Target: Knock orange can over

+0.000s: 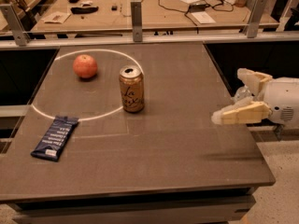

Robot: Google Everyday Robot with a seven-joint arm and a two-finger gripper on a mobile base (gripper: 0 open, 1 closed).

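The orange can [131, 89] stands upright near the middle of the dark table [177, 139], on the rim of a white circle drawn on the top. It is golden-orange with dark cursive lettering and a silver top. My gripper [230, 97] comes in from the right, over the table's right edge and well to the right of the can, not touching it. Its cream fingers [240, 114] stand apart and hold nothing.
A reddish-orange apple [85, 66] sits inside the white circle, left of and behind the can. A dark blue snack bar [55, 136] lies at the front left. A metal rail [140, 40] and a cluttered wooden bench [154, 8] run behind the table.
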